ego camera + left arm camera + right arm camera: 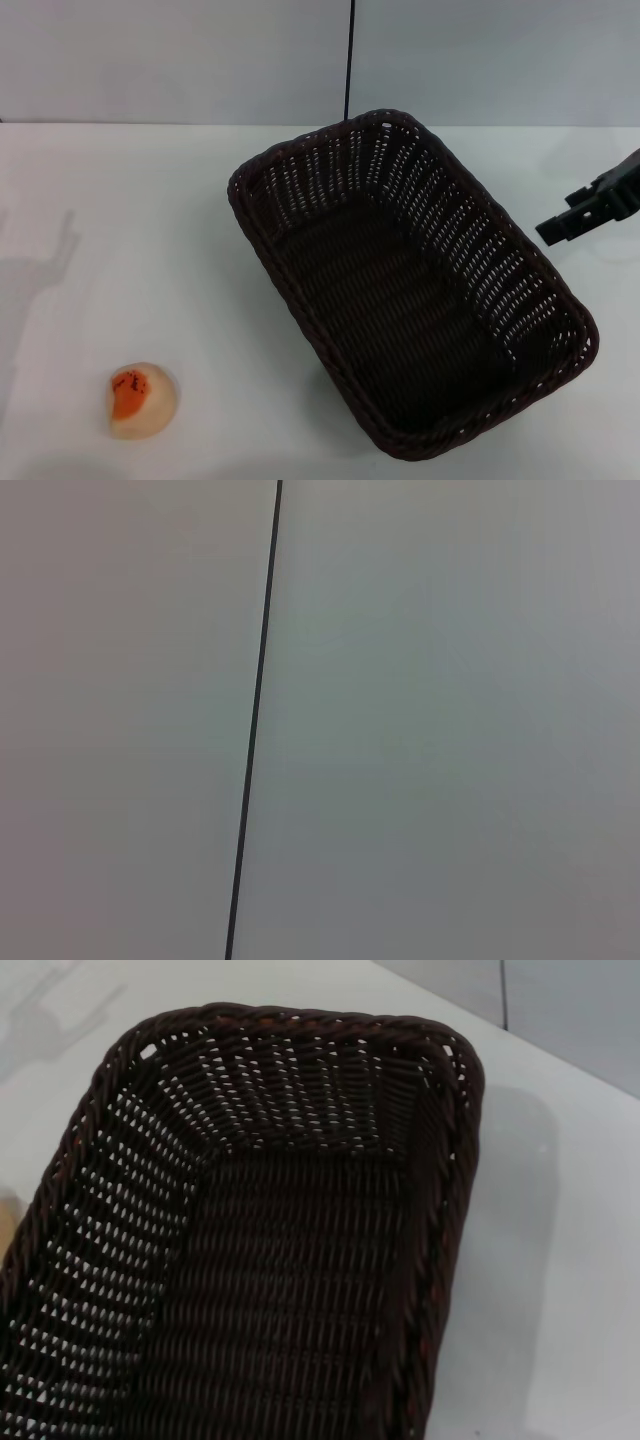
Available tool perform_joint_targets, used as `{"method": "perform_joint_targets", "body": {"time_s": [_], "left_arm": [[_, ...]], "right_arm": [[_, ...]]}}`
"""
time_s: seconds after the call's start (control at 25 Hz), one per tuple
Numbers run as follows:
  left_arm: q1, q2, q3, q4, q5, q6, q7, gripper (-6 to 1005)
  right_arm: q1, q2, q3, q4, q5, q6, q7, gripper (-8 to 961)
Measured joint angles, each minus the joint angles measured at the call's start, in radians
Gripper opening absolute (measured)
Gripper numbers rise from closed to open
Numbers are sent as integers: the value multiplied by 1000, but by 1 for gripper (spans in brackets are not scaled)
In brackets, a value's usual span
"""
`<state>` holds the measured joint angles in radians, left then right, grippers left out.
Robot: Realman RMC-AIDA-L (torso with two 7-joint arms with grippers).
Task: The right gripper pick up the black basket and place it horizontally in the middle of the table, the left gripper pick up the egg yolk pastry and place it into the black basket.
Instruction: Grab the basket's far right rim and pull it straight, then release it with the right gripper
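Fingers of the right gripper (556, 230): apart; only a black jointed end shows at the right edge of the head view, held above the table (120, 220), just off the basket's right long side, not touching the rim. Nothing held in it.

Left gripper: not in any view. Left wrist view shows only a pale grey wall panel (450, 720) with a thin dark vertical seam (255, 720).

Black basket (410, 285): rests on the table right of centre, long axis running diagonally from far-left to near-right, so not square to the table edge. Upright, open side up. Interior empty: dark woven floor, slanted openwork sides, braided rim, rounded corners. Its far corner lies near the table's back edge, below a dark vertical seam in the wall (350, 60).

Right wrist view: looks down into the same basket (290, 1260) from above one end; rim and one short end wall fill most of the picture, white table (560, 1260) visible beside it.

Egg yolk pastry (141, 400): sits on the table near the front left, well apart from the basket, orange-red patch facing up. Untouched by either gripper.

Faint shadow falls on the table at far left (40, 270).
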<state>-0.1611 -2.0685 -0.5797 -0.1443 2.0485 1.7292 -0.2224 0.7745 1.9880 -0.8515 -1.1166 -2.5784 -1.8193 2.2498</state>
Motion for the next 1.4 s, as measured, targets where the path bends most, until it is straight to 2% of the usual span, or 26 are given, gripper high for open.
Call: {"method": "perform_joint_targets", "body": {"time_s": [0.6, 0.8, 0.96, 1.4], "left_arm": [[-14, -3, -2, -1, -2, -31, 0, 789], [-16, -3, -4, -2, -2, -47, 0, 787], [-19, -2, -5, -1, -2, -56, 0, 786], [-16, -2, 0, -1, -2, -66, 0, 783]], "right_arm": [[42, 36, -26, 177, 3, 109, -10, 665], [69, 38, -48, 258, -4, 136, -10, 644], [73, 38, -49, 261, -3, 134, -10, 626], [70, 33, -22, 255, 4, 109, -2, 231]]}}
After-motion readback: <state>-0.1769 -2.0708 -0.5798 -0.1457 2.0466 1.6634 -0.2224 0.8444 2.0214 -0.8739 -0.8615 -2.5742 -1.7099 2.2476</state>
